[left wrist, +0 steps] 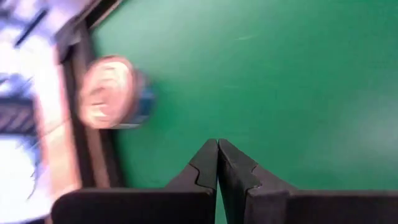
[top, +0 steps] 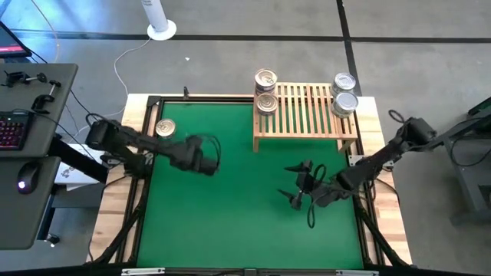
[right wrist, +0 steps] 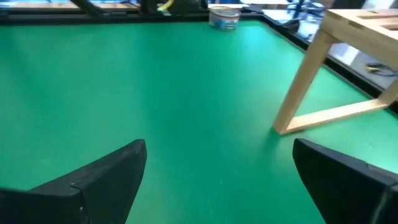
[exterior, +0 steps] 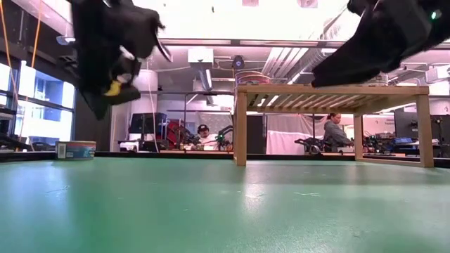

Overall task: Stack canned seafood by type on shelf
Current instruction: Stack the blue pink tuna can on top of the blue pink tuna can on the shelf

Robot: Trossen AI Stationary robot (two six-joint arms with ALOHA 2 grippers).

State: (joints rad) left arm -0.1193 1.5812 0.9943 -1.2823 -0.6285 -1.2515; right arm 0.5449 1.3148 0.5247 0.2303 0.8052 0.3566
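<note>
Left claw (top: pixel 209 156) is pinched fully shut and empty, raised off the green worktop (top: pixel 230 207). Right claw (top: pixel 301 186) is spread wide, also empty, hanging over the mat in front of the shelf (top: pixel 307 111).

Last loose tin (top: pixel 165 128): squat, round, gold-toned pull-tab lid, blue-labelled side wall. It sits upright at the far-left edge of the mat, right against the dark border strip. Likely rigid, fairly dense for its size, smooth metal wall so somewhat slippery. The best hold looks like across the side wall, fingers low on the label below the rim. The pull tab is not a grip point.

Relative to the left claw: tin is near but clear of it, off toward the left edge and slightly farther back. No contact. Claw would have to open before it can straddle the tin. Right claw is well apart from it, across the mat.

On the shelf: gold tins (top: pixel 265 90) stacked at its left end, silver tins (top: pixel 344 93) at its right end. Exact count per stack is not readable.
</note>
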